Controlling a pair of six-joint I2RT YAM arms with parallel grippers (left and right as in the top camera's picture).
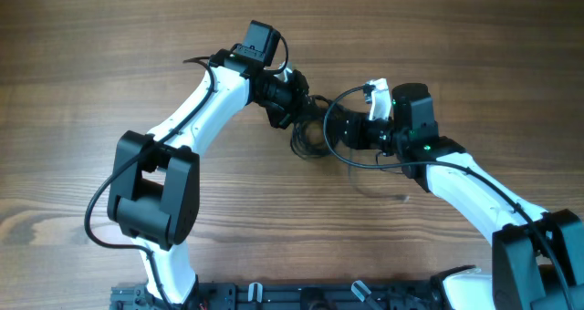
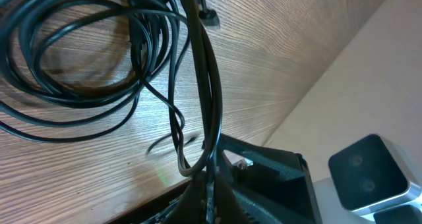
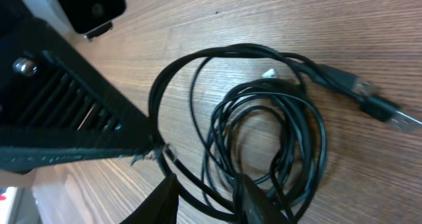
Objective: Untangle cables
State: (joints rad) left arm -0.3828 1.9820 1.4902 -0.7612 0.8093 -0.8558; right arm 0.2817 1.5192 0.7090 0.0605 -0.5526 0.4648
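Overhead: cables [image 1: 307,146], one tangled coil; my left gripper [image 1: 296,112] clamped on strands, likely as anchor; my right gripper [image 3: 208,201], jaws apart, straddling a loop to pull.

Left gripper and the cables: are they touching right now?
Touching. The left wrist view shows the cables running straight down into the left gripper, whose jaws are shut on the strands with no gap.

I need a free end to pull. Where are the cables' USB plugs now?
In the right wrist view, two USB plugs lie side by side on the table at the picture's right edge, just outside the coiled cables.
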